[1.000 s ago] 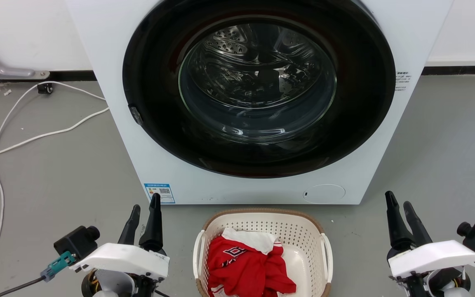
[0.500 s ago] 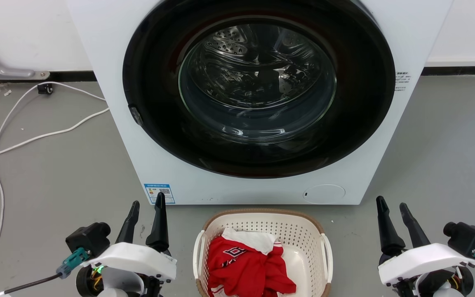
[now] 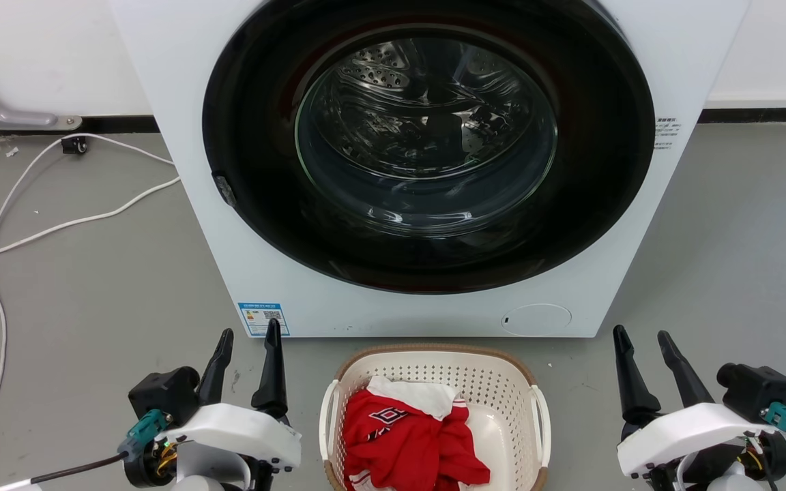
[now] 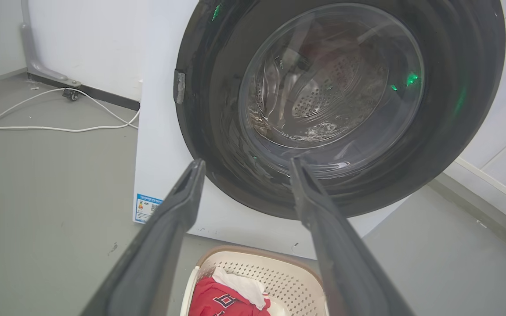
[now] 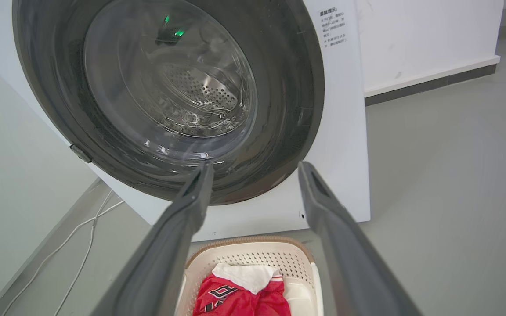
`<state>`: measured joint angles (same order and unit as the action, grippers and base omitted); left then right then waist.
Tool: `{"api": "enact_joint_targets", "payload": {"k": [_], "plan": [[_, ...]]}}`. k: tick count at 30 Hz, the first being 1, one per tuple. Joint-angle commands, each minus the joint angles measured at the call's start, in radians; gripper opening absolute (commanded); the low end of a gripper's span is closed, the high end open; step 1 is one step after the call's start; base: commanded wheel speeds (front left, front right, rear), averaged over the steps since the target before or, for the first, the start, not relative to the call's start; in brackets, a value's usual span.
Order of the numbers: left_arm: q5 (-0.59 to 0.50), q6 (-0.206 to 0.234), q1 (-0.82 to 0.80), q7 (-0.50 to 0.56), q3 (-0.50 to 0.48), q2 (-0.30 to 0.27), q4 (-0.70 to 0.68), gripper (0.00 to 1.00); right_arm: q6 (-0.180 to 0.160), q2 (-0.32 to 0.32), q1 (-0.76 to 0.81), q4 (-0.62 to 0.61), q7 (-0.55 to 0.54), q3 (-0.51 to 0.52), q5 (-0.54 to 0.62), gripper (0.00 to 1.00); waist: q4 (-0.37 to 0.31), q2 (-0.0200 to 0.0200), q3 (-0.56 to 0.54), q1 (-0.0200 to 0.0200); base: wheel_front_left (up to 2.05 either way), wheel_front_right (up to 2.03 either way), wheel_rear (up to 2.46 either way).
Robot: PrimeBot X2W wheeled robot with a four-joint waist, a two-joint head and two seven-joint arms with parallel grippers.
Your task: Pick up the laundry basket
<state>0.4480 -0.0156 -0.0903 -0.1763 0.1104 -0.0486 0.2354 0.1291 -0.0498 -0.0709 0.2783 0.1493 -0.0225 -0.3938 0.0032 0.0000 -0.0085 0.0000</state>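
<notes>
The laundry basket (image 3: 495,389) is cream-white with perforated walls, a brown rim and white side handles. It sits on the floor in front of the washing machine, at the bottom centre of the head view, holding red and white clothes (image 3: 406,436). My left gripper (image 3: 251,335) stands open to the basket's left, well apart from it. To the right, my right gripper (image 3: 641,334) is open too, also clear of it. In the left wrist view the basket (image 4: 279,274) shows between the fingers of the left gripper (image 4: 246,163). The right wrist view has the basket (image 5: 253,254) between the fingers of the right gripper (image 5: 255,166).
A white front-loading washing machine (image 3: 195,225) with a dark round door (image 3: 427,143) stands just behind the basket. White cables (image 3: 59,225) trail over the grey floor at left. Open floor lies on both sides of the basket.
Both grippers have moved inward toward the basket, the left one rightward and the right one leftward. Both stay open. The basket has not moved.
</notes>
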Motion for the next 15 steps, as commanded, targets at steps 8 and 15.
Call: {"api": "enact_joint_targets", "payload": {"k": [8, 15], "plan": [[-0.090, 0.014, -0.020, -0.027, 0.010, -0.003, 0.002, 1.00, 0.002, -0.002, 0.010, -0.037, 0.005, 0.002, 0.114, 1.00, 0.001, 0.0000, -0.004, 0.0000, 0.00, 0.00, 0.00], [-0.144, 0.022, -0.023, -0.042, 0.016, -0.003, 0.010, 1.00, 0.002, -0.001, 0.023, -0.066, 0.002, 0.001, 0.183, 1.00, 0.000, 0.0000, -0.005, 0.0000, 0.00, 0.00, 0.00]]}}
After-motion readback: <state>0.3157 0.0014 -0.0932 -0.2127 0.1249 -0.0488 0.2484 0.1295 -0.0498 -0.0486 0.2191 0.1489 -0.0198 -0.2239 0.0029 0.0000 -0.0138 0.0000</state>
